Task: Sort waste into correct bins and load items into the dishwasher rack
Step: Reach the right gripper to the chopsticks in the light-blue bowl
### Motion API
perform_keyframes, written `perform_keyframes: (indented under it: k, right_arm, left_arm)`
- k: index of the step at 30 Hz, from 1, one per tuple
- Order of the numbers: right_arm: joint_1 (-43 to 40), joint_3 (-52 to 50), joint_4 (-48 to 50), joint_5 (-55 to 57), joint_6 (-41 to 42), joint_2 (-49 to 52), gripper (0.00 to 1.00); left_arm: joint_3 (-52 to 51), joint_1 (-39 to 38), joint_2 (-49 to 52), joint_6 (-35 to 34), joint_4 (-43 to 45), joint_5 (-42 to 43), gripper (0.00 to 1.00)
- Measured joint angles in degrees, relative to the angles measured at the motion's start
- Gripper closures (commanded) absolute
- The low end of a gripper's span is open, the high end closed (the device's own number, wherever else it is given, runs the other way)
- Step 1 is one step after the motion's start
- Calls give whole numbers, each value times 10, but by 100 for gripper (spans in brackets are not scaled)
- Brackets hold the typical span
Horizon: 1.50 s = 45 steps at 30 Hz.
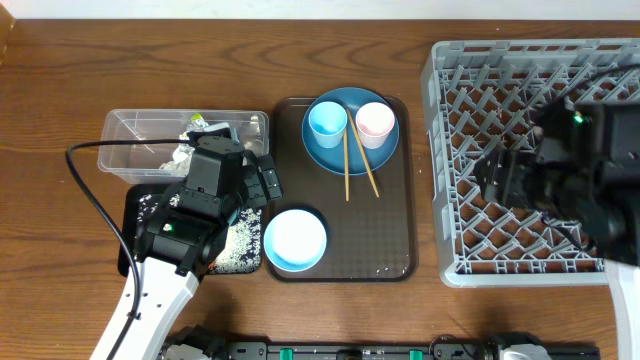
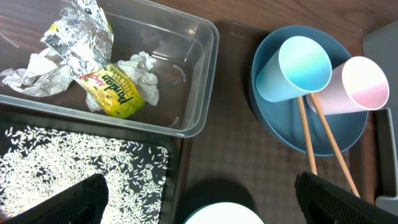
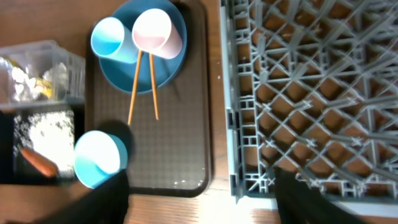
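One yellow-green wrapper is lying in the clear tub, with crumpled white tissue bunched up beside it. Just in front of the tub, the black tray is holding a spread of white rice grains and one orange carrot. These two bins are sitting edge to edge, close to the left edge of the one brown serving tray. On that tray, one dark blue plate is carrying two cups side by side, a light blue cup and a pink cup. Two chopsticks are resting their top ends on the plate between the cups and pointing down onto the tray. One pale blue bowl is sitting at the tray's near left corner. The near right part of the tray is lying bare. A thin strip of the wooden surface is showing between the tray and the one grey dishwasher rack, which is running off the right edge of the overhead view. The left hand is hanging over the spot where the tub, black tray and bowl come close, its fingers spread wide and holding nothing. The right hand is hanging over the left part of the rack, fingers apart, gripping nothing.
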Motion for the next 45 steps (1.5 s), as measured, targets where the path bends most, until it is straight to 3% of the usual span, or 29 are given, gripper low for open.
perform_keyframes:
  k: [2,3,10,26,30,45]
  right_arm:
    - [18,0,9,-7,0,21,68]
    - [32,0,12,-7,1,33,72]
    - [121,1,19,16,22,134,81]
    - [257,1,136,71,66,321,77]
    - [267,1,157,89,68,353,71]
    - [271,1,196,129,41,414,66]
  left_arm:
    - [0,0,0,0,0,0,2]
    - [0,0,0,0,0,0,2]
    - [0,0,0,0,0,0,2]
    - [0,0,0,0,0,0,2]
    - [0,0,0,0,0,0,2]
    - [0,0,0,0,0,0,2]
